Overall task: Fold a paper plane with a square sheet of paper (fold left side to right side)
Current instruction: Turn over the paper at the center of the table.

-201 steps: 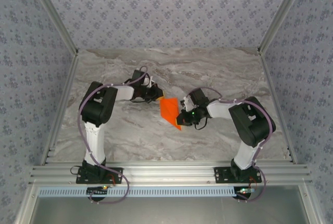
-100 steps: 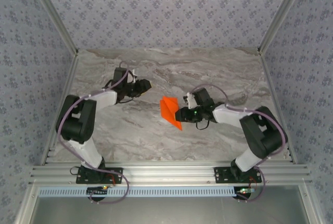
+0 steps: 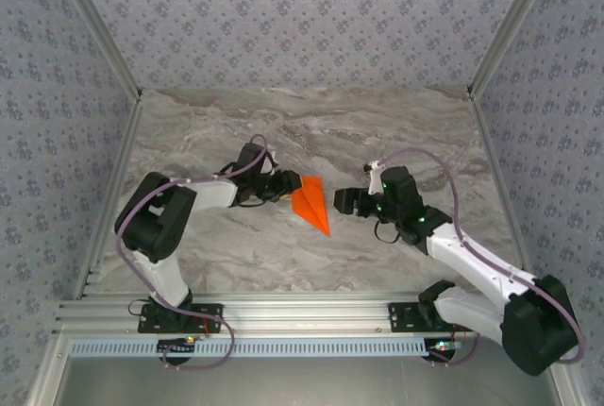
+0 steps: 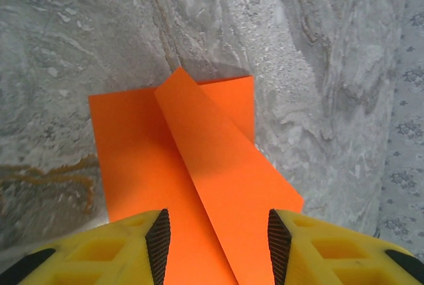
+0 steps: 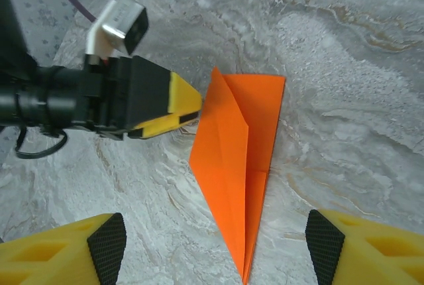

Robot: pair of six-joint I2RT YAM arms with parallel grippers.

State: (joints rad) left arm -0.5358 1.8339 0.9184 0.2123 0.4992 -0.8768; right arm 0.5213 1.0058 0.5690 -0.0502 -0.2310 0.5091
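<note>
The paper plane (image 3: 310, 203) lies flat around the middle of the table (image 3: 377, 132), nose pointing to roughly 5 o'clock. The left jaws sit right at its 9 o'clock edge, spread apart and pinching nothing. The right jaws hang off at 3 o'clock, clear of it, gaping wide too.

left arm (image 3: 156, 222) and right arm (image 3: 472, 264) alike, black joint housings, white links, lilac cables (image 3: 427, 150) looping alongside, black base plates (image 3: 179, 316), green light (image 3: 380, 205) at right wrist, yellow fingers (image 4: 106, 255), black ribbed pads (image 4: 158, 245), white camera block (image 5: 119, 23)
</note>
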